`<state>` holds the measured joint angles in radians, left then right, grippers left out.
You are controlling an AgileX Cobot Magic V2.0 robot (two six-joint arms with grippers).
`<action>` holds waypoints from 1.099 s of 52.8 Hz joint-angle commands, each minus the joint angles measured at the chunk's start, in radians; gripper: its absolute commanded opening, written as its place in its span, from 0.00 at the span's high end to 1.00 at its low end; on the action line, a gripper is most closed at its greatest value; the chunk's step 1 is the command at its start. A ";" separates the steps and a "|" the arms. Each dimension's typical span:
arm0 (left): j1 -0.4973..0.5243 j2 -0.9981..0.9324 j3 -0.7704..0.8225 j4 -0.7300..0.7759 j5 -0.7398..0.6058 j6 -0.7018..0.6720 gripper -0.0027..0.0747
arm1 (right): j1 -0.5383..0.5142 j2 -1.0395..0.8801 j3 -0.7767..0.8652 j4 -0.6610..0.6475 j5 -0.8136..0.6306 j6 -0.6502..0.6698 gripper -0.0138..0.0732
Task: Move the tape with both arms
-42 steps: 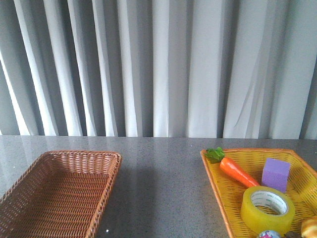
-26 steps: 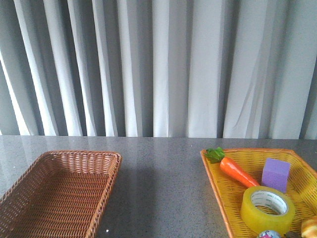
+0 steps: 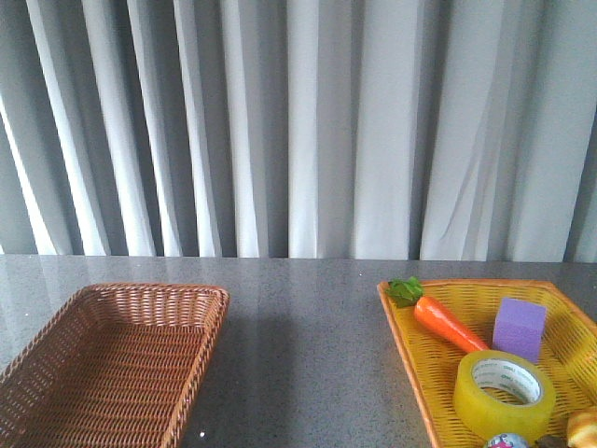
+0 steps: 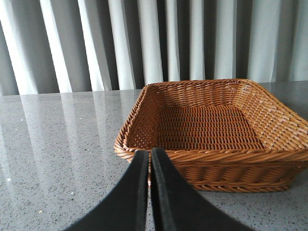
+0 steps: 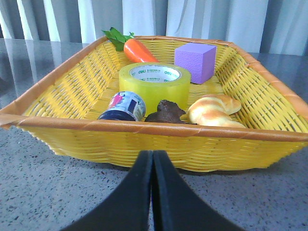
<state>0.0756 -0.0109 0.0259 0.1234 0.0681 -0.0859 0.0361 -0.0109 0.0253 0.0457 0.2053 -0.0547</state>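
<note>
The tape is seen lying flat, core upward, in the yellow basket on the right of the grey table. In the same basket a purple cube is found just behind the tape, and a carrot with green leaves is laid diagonally near the far left corner. From the right wrist view, a small printed can, a dark brown lump and a bread roll are seen lined up along the near wall of the basket, in front of the tape; the can and the lump appear to touch it.

A brown basket is placed on the left of the table, well apart from the yellow one. A grey pleated curtain is hung behind the table.

The right gripper is held low over the table, just outside the near wall of the yellow basket; its jaws are pressed together with nothing between them. The left gripper is held just before the near rim of the brown basket, its jaws likewise closed on nothing. Neither arm is shown in the front view.
</note>
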 commanded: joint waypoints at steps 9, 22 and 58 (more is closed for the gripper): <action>-0.006 -0.017 -0.023 -0.004 -0.068 -0.005 0.97 | -0.005 -0.015 0.008 -0.012 -0.069 -0.011 0.85; -0.006 -0.017 -0.023 -0.003 -0.113 0.000 0.97 | -0.005 -0.015 0.008 -0.013 -0.170 -0.011 0.85; -0.025 0.329 -0.579 -0.180 -0.371 0.086 0.97 | -0.001 0.416 -0.782 -0.345 -0.397 0.282 0.85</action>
<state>0.0708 0.1904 -0.3905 -0.0404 -0.3577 -0.0517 0.0361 0.2632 -0.5895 -0.2693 -0.3373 0.1407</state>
